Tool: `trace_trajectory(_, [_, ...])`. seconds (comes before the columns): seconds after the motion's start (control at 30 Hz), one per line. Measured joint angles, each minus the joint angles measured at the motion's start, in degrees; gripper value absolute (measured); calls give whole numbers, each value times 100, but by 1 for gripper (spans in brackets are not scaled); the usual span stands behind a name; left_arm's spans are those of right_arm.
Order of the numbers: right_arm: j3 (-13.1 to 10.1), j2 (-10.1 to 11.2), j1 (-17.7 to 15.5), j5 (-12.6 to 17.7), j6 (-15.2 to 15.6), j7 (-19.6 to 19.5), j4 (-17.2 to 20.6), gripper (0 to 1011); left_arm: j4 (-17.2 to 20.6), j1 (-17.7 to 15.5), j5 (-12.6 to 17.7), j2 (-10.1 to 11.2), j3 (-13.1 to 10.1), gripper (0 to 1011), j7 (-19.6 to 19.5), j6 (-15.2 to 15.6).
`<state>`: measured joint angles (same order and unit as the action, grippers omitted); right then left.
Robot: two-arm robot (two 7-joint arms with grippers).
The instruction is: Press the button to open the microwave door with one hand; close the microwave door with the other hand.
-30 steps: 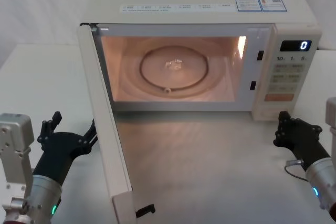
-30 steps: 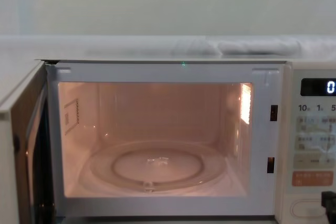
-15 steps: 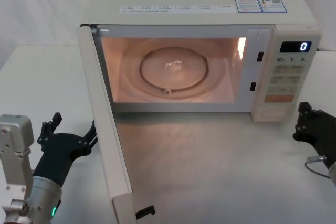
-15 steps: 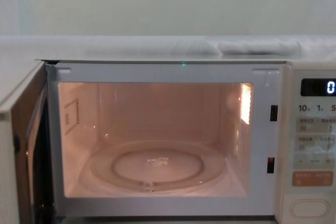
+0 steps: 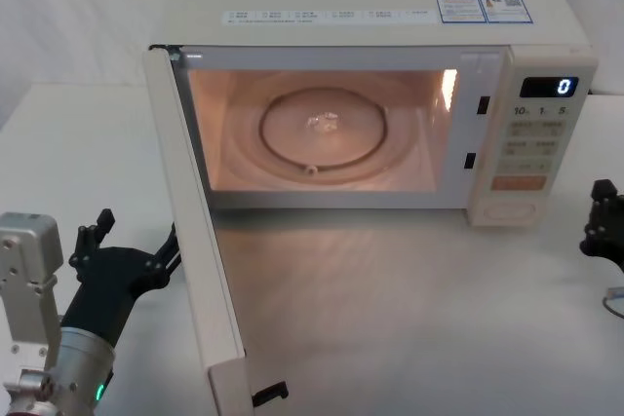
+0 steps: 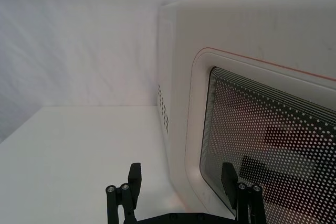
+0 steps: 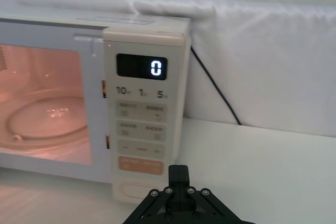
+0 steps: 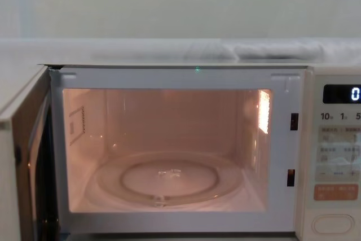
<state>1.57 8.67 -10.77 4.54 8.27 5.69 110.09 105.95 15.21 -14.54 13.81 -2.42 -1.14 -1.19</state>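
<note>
The microwave door [image 5: 200, 241] stands open just beside the spread left gripper [image 5: 127, 250]; right gripper [image 5: 604, 231] closed

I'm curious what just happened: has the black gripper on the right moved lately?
Yes. The right black gripper has drawn back, away from the cream pill-shaped button, toward the head view's right edge.

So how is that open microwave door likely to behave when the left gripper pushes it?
The microwave door is hinged at its left edge, so it should swing shut rather than slide. It looks rigid, unlikely to flex. The left gripper, open, sits outside its smooth face, so the fingers may skid.
</note>
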Motion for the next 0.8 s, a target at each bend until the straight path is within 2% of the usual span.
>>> trace_trajectory(0.37, [-320,151,-96,118,10,146,50,0,0,0,0,0,0,1001,0,0])
trace_trajectory(0.67, [-323,153,-97,139,16,166,50,0,0,0,0,0,0,1001,0,0])
trace_trajectory(0.8, [-316,150,-96,135,13,161,50,75,0,0,0,0,0,1001,0,0])
